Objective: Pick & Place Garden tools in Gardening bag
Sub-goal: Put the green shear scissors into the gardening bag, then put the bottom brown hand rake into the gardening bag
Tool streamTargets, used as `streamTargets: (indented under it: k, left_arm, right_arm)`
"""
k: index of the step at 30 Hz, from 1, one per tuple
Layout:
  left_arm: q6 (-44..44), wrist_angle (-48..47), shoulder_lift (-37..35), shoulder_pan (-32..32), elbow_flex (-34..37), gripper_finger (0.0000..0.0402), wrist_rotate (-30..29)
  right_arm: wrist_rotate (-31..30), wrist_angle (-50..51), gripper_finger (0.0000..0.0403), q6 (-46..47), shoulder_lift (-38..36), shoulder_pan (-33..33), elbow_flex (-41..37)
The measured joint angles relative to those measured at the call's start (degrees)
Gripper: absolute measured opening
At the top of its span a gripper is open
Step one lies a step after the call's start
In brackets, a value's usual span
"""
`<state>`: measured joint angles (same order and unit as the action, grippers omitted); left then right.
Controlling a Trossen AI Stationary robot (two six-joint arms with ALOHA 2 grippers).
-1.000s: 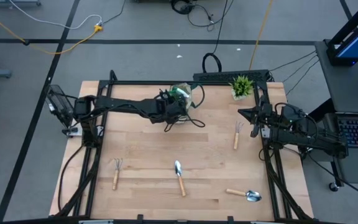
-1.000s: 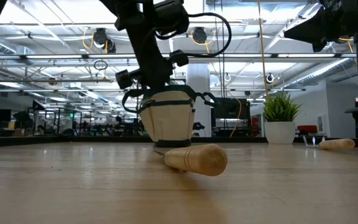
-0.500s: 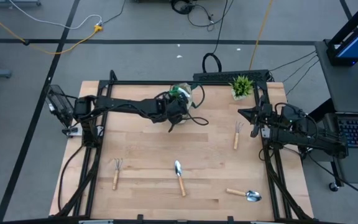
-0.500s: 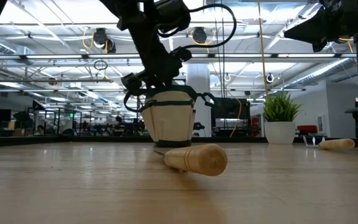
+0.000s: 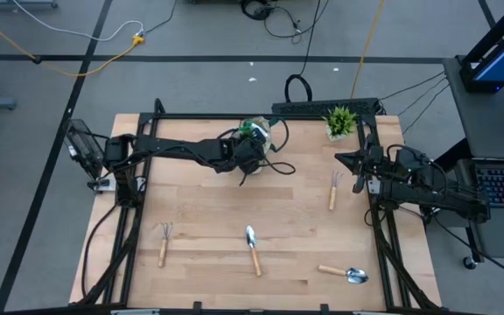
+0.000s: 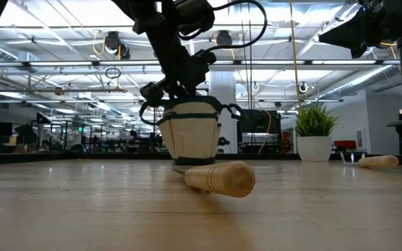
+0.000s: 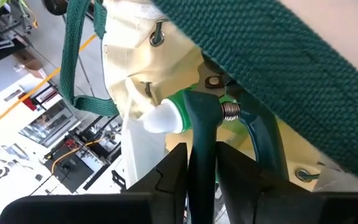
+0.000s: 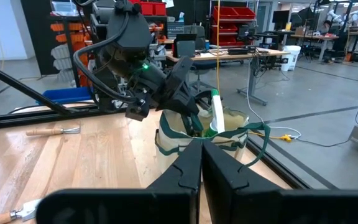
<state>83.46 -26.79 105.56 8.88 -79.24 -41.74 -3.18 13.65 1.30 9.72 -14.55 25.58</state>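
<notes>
Gardening bag (image 5: 256, 133) stands upright at the far centre of the table (image 5: 208, 227), beige with a dark green lower band and loop handles; the low view shows it (image 6: 189, 136) behind a wooden handle lying on its side in the foreground. Left gripper (image 5: 248, 157) is at the bag's mouth, reached in from the left; in the left wrist view its fingers (image 7: 174, 169) stand narrowly apart on either side of the dark green handle of the pruning shears (image 7: 205, 134), which sit inside the bag's beige lining beside a white-and-green nozzle; whether the pads press the handle I cannot tell. Right gripper (image 5: 350, 160) waits at the right edge of the table, fingers closed on nothing, as the right wrist view shows (image 8: 201, 163). Remaining tools on the table: a fork rake (image 5: 333, 189) at the right, near the right gripper; a second fork rake (image 5: 164, 242) near left; a trowel (image 5: 253, 248) near centre; a second trowel (image 5: 344, 272) near right. A small potted plant (image 5: 340, 122) stands at the far right corner, well apart from the bag.
</notes>
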Motion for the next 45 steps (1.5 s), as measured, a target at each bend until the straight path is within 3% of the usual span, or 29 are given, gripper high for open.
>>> streamTargets:
  k: [6,16,24,34,45]
  left_arm:
    - [-0.7,0.0,0.0,0.0,0.0,0.0088,0.3]
    - [-3.2,0.1,-0.1,0.0,0.0,0.0137,0.3]
    - [-3.9,0.1,-0.1,0.0,0.0,0.0136,0.2]
    - [0.2,4.8,-0.4,-1.6,0.0,0.0136,-6.2]
    - [1.4,12.4,-7.2,-4.6,0.0,0.0136,-11.0]
  right_arm:
    - [0.0,0.0,0.0004,0.0,0.0,0.0,0.0]
    - [0.0,0.0,0.0004,0.0,0.0,0.0,0.0]
    - [0.0,0.0,0.0004,0.0,0.0,0.0,0.0]
    - [0.0,0.0,0.0004,0.0,0.0,0.0,0.0]
    - [0.2,-0.1,0.0004,0.2,0.0,0.0,0.0]
